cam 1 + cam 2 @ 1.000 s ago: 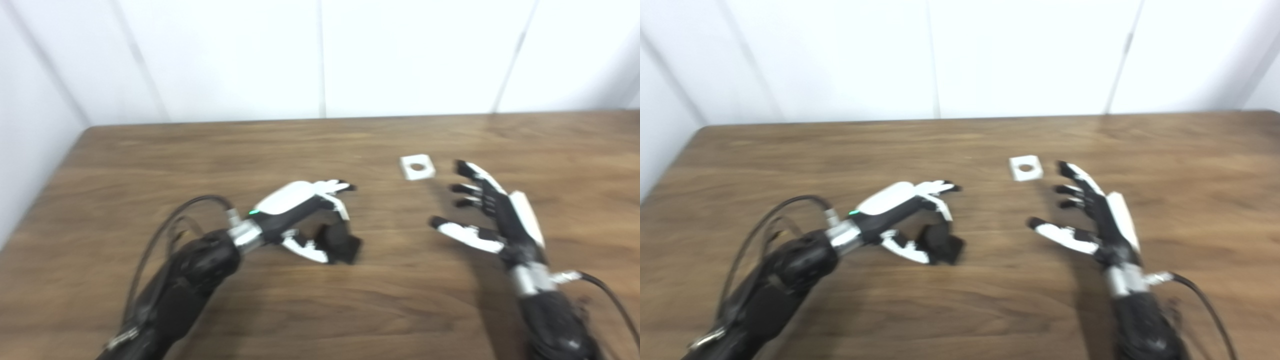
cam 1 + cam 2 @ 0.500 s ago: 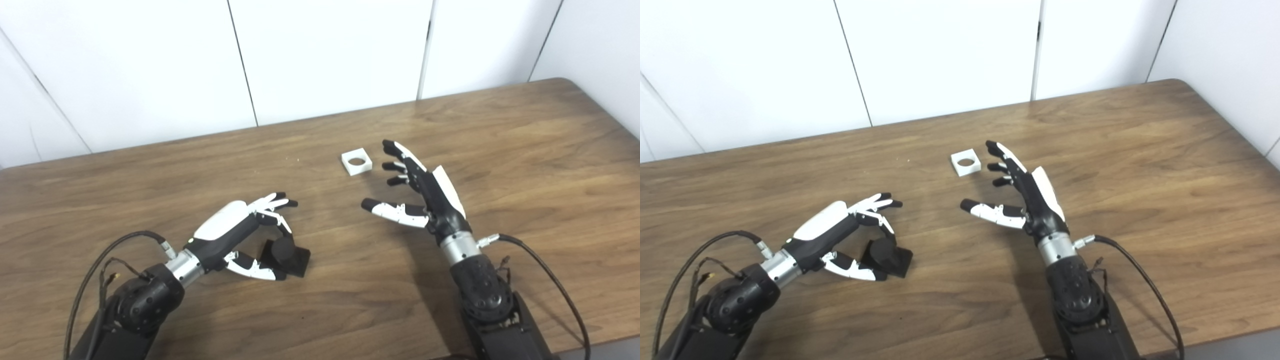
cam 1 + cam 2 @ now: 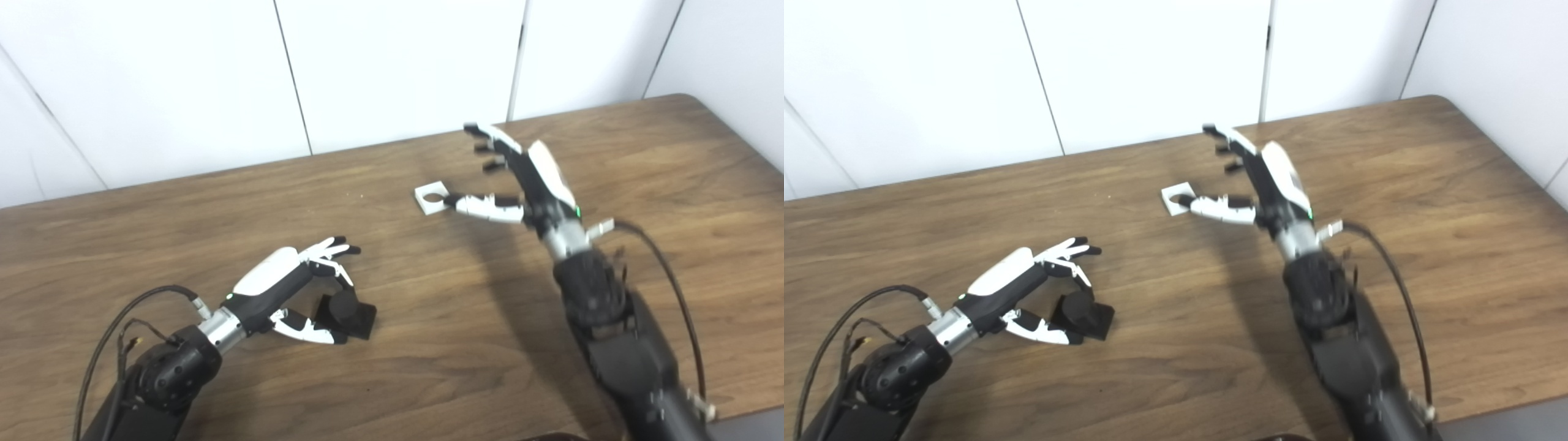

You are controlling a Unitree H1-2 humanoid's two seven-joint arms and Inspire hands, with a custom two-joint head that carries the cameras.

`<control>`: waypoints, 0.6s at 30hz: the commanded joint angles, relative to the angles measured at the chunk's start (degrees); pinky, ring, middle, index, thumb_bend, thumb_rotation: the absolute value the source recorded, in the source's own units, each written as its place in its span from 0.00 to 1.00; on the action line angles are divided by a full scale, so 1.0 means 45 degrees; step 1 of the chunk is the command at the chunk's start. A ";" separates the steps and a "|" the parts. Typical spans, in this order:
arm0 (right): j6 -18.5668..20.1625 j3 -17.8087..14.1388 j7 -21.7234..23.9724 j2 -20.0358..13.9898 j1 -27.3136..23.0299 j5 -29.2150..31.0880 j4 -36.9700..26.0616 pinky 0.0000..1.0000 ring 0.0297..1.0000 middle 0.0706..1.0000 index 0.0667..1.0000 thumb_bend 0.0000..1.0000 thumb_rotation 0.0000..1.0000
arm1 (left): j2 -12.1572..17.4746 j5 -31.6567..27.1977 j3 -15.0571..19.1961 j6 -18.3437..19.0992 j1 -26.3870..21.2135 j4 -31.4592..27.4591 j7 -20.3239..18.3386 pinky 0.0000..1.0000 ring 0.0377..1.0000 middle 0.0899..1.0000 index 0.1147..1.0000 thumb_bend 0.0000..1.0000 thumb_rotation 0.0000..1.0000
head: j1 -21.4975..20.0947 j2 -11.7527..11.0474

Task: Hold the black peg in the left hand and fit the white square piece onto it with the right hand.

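Two hands work over a wooden table (image 3: 153, 202), and only the left holds its part so far. Nearest the camera, the left hand (image 3: 288, 288) curls around the black peg (image 3: 343, 309), a round post on a flat black base that rests on the wood. The thumb lies low beside the base and a finger reaches down to the post, so the peg is gripped between them. Farther back and to the right, the right hand (image 3: 520, 177) is spread wide, holding nothing. Its thumb reaches across toward the white square piece (image 3: 430, 199), which lies flat on the table with its round hole facing up; the thumb tip overlaps the piece's near edge, while the fingers hover above and beyond it. By my reading, the step in hand is the right hand's reach for the white piece, with the peg already held in the left. Next, the right hand needs to lower and pinch the piece by its edges, leaving the hole free, while the left keeps hold of the peg.
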 commanded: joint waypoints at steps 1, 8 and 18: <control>0.0099 0.0268 0.0424 -0.0428 -0.1163 -0.0229 0.0225 0.68 0.83 0.88 0.84 0.73 0.37 | 0.0440 0.0405 -0.0011 -0.0033 0.0218 0.0126 -0.0223 0.97 1.00 0.93 0.43 0.52 0.07 | 0.0012 -0.0005; 0.0756 0.1414 0.1946 -0.1518 -0.2895 -0.1093 0.1525 0.69 0.89 0.94 0.87 0.75 0.42 | 0.0430 0.0365 0.0037 0.0113 0.0331 0.0029 -0.0265 0.99 1.00 0.93 0.43 0.52 0.07 | 0.0126 0.0008; -0.0230 0.3111 0.3523 -0.2532 -0.5241 -0.1571 0.4812 0.75 0.92 0.96 0.85 0.83 0.43 | 0.0388 0.0422 0.0080 0.0070 0.0468 0.0004 -0.0168 0.96 0.99 0.92 0.43 0.52 0.07 | 0.0197 -0.0060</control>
